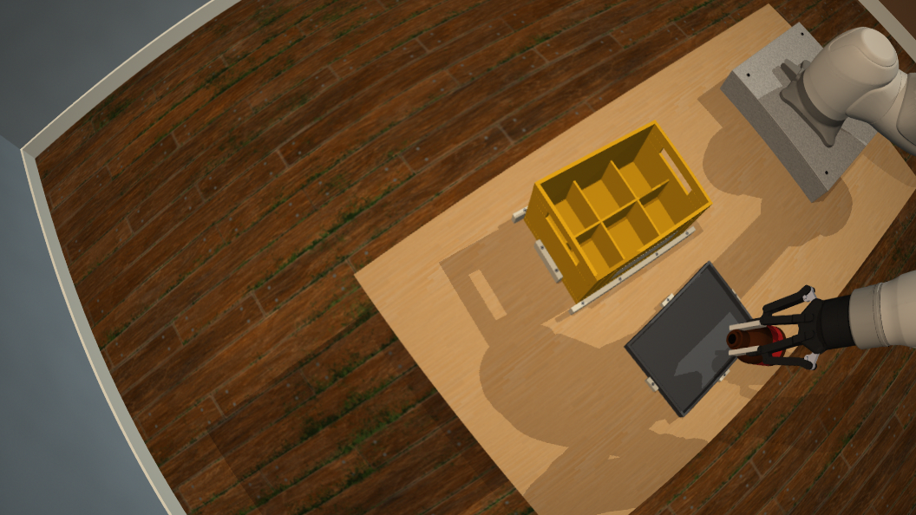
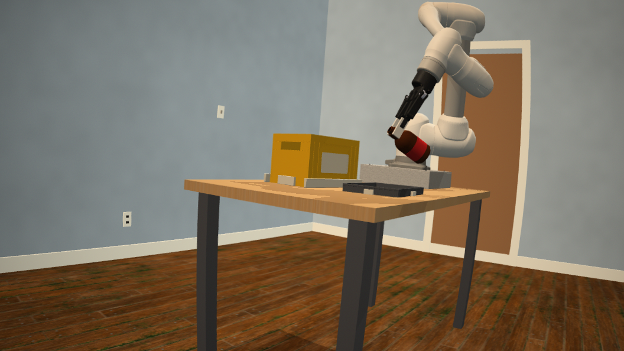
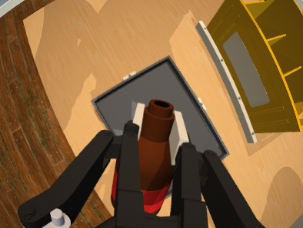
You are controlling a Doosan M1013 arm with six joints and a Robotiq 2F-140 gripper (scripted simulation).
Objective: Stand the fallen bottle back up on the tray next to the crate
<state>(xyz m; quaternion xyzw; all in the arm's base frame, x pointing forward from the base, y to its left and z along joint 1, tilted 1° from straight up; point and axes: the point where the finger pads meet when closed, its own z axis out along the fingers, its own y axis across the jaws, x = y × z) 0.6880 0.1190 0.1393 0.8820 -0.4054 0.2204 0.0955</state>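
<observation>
A brown bottle (image 1: 756, 337) (image 2: 405, 140) (image 3: 154, 154) with a red label hangs in the air above the tray's right side. It is tilted, its neck up and towards the left in the exterior view, its base down to the right. My gripper (image 1: 743, 339) (image 2: 397, 129) (image 3: 157, 118) is shut on the bottle's neck, one pale pad on each side. The dark grey tray (image 1: 682, 333) (image 2: 379, 190) (image 3: 154, 81) lies flat on the table, well below the bottle, with nothing seen standing on it. The gripper's fingers hide part of the bottle's body in the wrist view.
The yellow crate (image 1: 579, 271) (image 2: 290, 159) (image 3: 227, 50) with six compartments stands beside the tray, with no bottle seen in it. Pale strips (image 1: 631, 271) (image 2: 330, 182) (image 3: 231, 82) edge the crate. The robot's grey base block (image 1: 778, 137) (image 2: 392, 174) stands at the table's far end.
</observation>
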